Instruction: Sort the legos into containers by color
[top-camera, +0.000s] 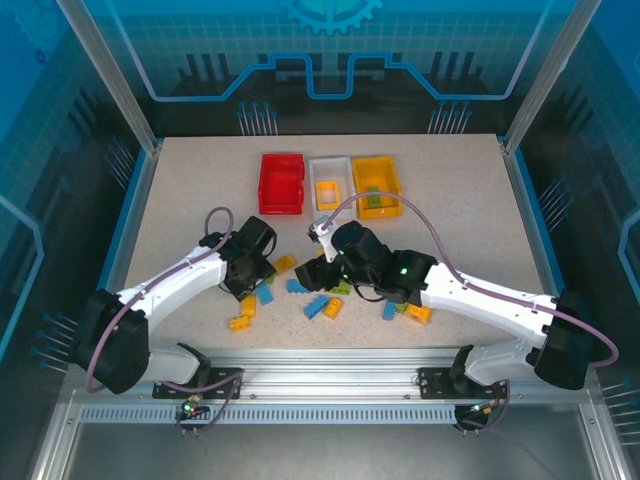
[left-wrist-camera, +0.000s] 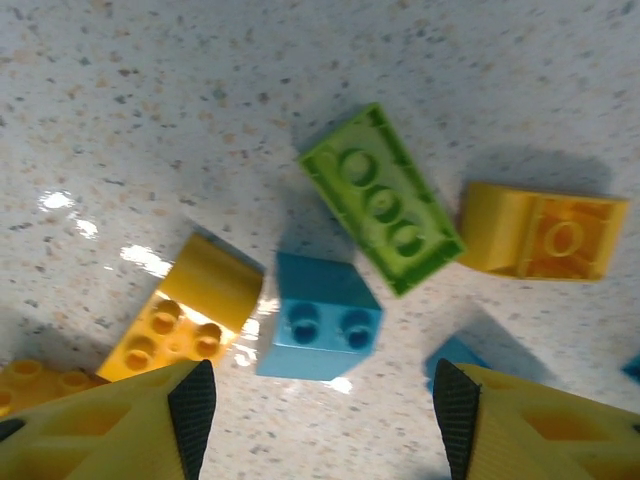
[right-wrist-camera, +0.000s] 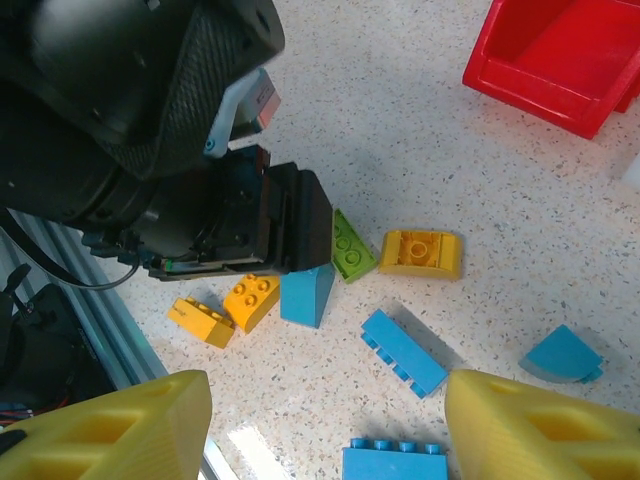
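Loose legos lie in the middle of the table between my two grippers. In the left wrist view a blue brick (left-wrist-camera: 320, 318) lies studs up just ahead of my open left gripper (left-wrist-camera: 325, 400), with a lime green brick (left-wrist-camera: 381, 197) and two yellow ones (left-wrist-camera: 543, 232) (left-wrist-camera: 185, 310) around it. My right gripper (right-wrist-camera: 325, 420) is open above a long blue brick (right-wrist-camera: 403, 351) and another blue brick (right-wrist-camera: 395, 462). The red (top-camera: 282, 160), white (top-camera: 331, 162) and yellow-orange (top-camera: 376, 161) containers stand in a row at the back. A yellow brick lies in the white one and green in the yellow-orange one.
The left arm's dark wrist (right-wrist-camera: 150, 130) hangs close in front of the right gripper, over a blue sloped brick (right-wrist-camera: 306, 293). More bricks lie by the right arm (top-camera: 405, 312). The red bin's corner (right-wrist-camera: 560, 50) sits further back. Bare tabletop (top-camera: 180, 200) flanks the bins.
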